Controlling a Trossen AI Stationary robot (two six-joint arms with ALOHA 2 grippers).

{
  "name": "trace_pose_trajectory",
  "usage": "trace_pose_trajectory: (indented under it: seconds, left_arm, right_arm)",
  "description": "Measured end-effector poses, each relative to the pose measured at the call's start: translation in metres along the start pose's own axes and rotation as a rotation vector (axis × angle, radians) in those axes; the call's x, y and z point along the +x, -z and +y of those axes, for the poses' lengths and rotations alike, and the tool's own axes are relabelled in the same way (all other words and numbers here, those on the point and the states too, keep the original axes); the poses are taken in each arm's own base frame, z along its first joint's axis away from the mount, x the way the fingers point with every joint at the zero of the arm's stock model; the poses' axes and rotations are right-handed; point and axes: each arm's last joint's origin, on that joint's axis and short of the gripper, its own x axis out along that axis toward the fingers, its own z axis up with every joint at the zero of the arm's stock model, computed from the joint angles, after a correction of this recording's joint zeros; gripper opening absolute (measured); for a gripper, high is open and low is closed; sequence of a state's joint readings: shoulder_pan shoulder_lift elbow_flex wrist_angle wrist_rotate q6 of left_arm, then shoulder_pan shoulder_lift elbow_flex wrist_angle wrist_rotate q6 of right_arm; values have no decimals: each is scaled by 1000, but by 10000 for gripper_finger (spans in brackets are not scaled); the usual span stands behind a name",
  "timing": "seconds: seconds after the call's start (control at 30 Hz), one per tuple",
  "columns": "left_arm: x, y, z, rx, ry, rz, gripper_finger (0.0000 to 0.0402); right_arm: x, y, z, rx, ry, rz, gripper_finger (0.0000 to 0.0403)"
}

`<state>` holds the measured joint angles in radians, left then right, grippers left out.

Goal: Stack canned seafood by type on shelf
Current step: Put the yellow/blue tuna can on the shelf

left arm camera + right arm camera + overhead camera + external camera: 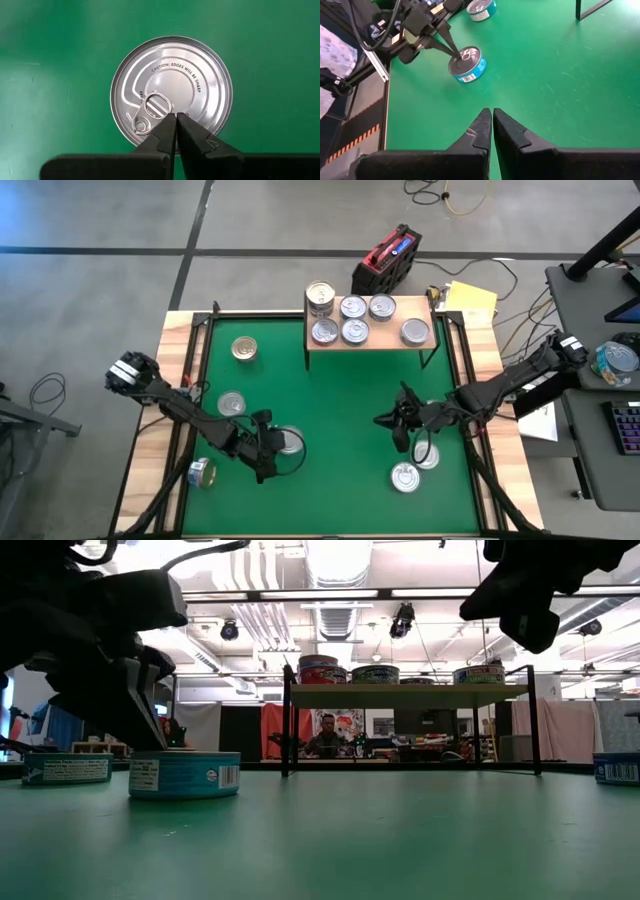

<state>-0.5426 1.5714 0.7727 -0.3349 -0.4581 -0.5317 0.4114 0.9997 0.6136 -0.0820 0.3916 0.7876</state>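
tin (pixel 171 94) just under left gripper (pixel 176 119) — fingers closed

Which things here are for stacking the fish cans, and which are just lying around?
For the job:
- shelf, with cans on it
- loose cans on the green mat, like the silver-topped can under the left claw and the gold-topped can
- right claw, shut, holding nothing

Just lying around:
- red and black box
- yellow paper
- keyboard
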Motion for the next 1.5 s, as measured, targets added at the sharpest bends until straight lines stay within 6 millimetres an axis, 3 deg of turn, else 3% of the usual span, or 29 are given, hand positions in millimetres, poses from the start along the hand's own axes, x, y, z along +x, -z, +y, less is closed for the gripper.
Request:
trace_pose_trajectory:
  seconds: [0.4,0.6,1.2,1.5]
  left_arm:
    - [-34,-35,-1,87,-55,89,1]
    - [-47,-34,7,70,-135,206,1]
    - [-47,-33,7,56,-134,211,1]
    - [-45,-45,-4,42,14,127,0]
  right_arm:
    - [3,-4,-7,10,43,-3,9]
    - [4,-5,-8,-13,50,-6,9]
    - [3,-5,-8,-24,44,-2,9]
    - [-28,-15,-13,92,77,52,9]
